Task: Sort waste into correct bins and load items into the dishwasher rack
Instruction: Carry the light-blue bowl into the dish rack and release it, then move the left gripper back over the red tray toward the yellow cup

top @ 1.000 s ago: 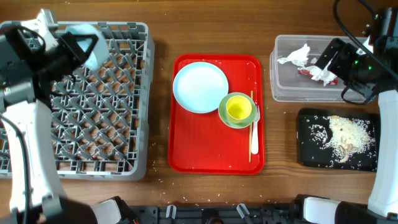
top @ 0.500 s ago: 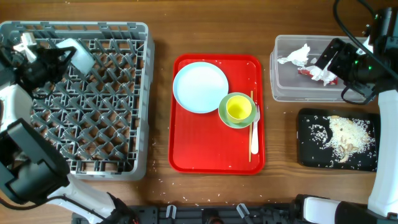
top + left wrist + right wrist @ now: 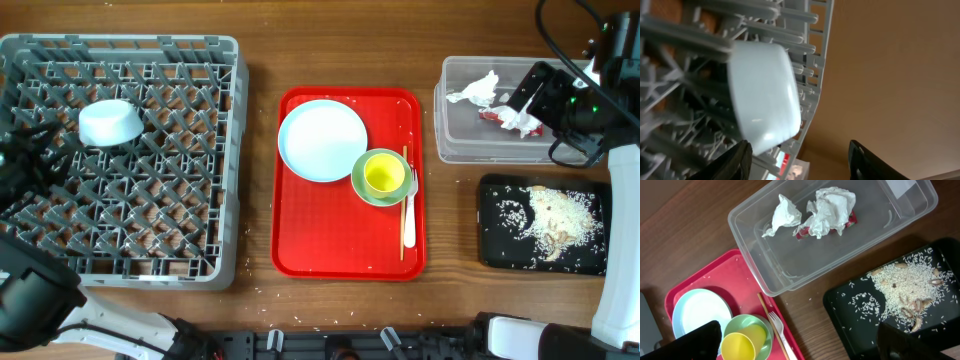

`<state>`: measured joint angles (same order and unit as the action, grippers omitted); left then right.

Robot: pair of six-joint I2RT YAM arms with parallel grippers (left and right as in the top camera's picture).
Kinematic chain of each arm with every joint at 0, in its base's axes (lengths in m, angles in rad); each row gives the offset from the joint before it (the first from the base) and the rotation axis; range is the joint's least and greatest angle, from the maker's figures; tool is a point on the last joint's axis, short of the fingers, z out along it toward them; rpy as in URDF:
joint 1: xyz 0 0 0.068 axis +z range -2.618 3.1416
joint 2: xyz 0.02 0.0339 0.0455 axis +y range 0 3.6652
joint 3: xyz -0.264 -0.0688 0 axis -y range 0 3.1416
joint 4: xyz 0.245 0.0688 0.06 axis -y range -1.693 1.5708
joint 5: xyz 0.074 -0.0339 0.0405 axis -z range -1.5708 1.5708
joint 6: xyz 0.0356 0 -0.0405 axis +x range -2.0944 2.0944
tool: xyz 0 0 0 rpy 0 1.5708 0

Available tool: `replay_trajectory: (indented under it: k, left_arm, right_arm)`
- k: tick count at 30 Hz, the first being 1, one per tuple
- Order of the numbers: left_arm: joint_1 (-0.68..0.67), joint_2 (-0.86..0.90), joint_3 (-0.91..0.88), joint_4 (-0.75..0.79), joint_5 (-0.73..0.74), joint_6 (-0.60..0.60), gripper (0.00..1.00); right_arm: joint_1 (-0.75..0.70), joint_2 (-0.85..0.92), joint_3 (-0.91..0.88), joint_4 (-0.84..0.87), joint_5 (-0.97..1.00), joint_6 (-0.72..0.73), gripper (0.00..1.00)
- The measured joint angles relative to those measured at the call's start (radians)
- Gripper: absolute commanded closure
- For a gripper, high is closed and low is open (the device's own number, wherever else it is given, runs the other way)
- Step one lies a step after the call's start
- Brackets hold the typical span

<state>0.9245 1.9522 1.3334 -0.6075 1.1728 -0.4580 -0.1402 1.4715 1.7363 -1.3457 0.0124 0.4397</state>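
A: What do we see on the left?

B: We see the big grey rack (image 3: 228, 150). The small white bowl (image 3: 110, 122) lies on its pegs near the back. The left gripper (image 3: 800, 150) has its fingers (image 3: 735, 162) spread apart and holds nothing. The bowl is just past the fingertips, not between them.

A: And in the middle?

B: A red tray (image 3: 300, 220) holds the blue plate (image 3: 322, 140). The yellow cup (image 3: 383, 174) sits in the green bowl (image 3: 358, 182), and the fork (image 3: 409, 225) lies beside it.

A: And on the right?

B: The right gripper (image 3: 797, 335) hangs over the clear tub (image 3: 460, 145), its fingers wide apart and empty. The tissues (image 3: 830, 205) and red wrapper (image 3: 850, 221) lie in the tub, out in front of the fingers. Rice (image 3: 560, 220) lies on the black tray (image 3: 495, 250).
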Motion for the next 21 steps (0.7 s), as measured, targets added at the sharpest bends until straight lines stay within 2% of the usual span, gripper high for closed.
replay_trajectory:
  k: [1, 5, 9, 10, 12, 13, 16, 21]
  left_arm:
    - [0.014, 0.0, 0.0, -0.024, 0.0, 0.0, 0.96]
    - [-0.006, -0.05, -0.001, -0.058, -0.005, 0.025, 0.96]
    - [-0.147, -0.18, -0.003, 0.092, -0.057, 0.059, 0.96]
    - [-0.198, -0.203, -0.001, 0.129, -0.119, 0.064, 0.96]
    - [-0.315, -0.219, 0.0, 0.141, -0.352, 0.074, 0.96]
    - [-0.371, -0.216, -0.001, 0.142, -0.528, 0.094, 0.96]
    - [-0.47, -0.203, -0.001, 0.19, -0.835, 0.131, 0.96]
    - [-0.483, -0.157, 0.0, 0.191, -1.035, 0.181, 0.96]
  right_arm:
    - [0.0, 0.0, 0.0, 0.0, 0.0, 0.0, 0.0]
    - [0.0, 0.0, 0.0, 0.0, 0.0, 0.0, 0.0]
    - [0.0, 0.0, 0.0, 0.0, 0.0, 0.0, 0.0]
    - [0.0, 0.0, 0.0, 0.0, 0.0, 0.0, 0.0]
    - [0.0, 0.0, 0.0, -0.001, 0.0, 0.0, 0.0]
    - [0.0, 0.0, 0.0, 0.0, 0.0, 0.0, 0.0]
    - [0.0, 0.0, 0.0, -0.001, 0.0, 0.0, 0.0]
    - [0.0, 0.0, 0.0, 0.0, 0.0, 0.0, 0.0]
